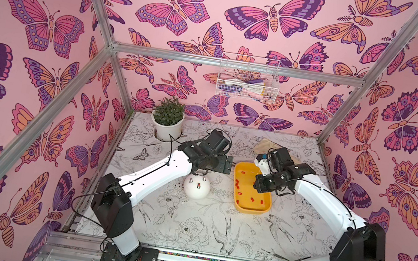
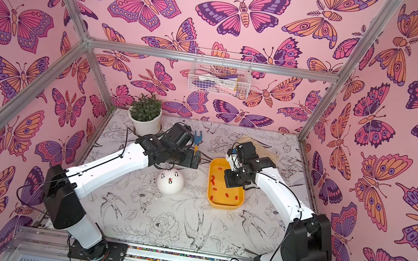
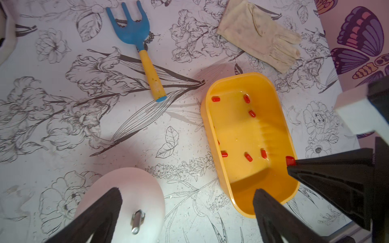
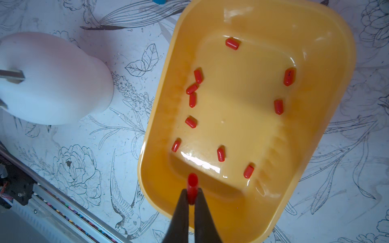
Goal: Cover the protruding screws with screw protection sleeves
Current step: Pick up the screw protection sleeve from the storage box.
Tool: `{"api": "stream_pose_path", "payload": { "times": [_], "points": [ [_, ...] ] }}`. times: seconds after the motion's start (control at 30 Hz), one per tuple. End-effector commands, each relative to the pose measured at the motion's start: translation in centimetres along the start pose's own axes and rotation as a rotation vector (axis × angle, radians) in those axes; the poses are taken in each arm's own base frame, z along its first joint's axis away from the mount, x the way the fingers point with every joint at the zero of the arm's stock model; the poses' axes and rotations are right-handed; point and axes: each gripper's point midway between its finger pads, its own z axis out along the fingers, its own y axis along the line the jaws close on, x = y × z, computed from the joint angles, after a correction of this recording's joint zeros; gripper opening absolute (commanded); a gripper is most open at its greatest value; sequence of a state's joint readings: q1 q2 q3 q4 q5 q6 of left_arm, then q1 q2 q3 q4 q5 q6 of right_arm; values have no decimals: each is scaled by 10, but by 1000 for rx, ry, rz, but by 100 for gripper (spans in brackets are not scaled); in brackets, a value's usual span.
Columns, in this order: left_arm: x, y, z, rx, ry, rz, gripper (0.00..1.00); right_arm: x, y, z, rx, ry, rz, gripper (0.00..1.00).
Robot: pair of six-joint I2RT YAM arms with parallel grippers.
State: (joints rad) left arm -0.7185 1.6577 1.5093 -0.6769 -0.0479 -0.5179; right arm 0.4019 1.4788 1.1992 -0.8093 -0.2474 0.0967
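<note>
Carrying sleeve (image 4: 192, 182) | right gripper (image 4: 192, 196) clamped on it | left gripper (image 3: 188, 190) spread wide | to be lowered squarely onto bare screw (image 3: 137, 218) at left

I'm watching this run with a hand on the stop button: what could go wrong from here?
The right gripper pinches the red sleeve only by one end, so it may twist or slip before reaching the white dome. The left gripper, open high up between the dome and the yellow tray, could block or bump the sleeve's approach.

The left arm (image 1: 158, 167) covers part of the white dome (image 1: 196, 189).
</note>
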Motion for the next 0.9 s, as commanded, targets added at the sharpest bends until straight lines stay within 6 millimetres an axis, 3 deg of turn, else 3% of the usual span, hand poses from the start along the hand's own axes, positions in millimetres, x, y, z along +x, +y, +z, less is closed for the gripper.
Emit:
{"api": "stream_pose_path", "payload": {
  "times": [0.0,0.4,0.87],
  "points": [
    [-4,-19,8,90,20,28,100,-8,15,-26,-59,-51,-25,10],
    [-4,-70,33,201,46,77,100,-21,32,-60,-109,-143,-43,10],
    [-10,-100,33,286,17,82,100,-24,34,-64,-117,-167,-47,10]
  ]
}}
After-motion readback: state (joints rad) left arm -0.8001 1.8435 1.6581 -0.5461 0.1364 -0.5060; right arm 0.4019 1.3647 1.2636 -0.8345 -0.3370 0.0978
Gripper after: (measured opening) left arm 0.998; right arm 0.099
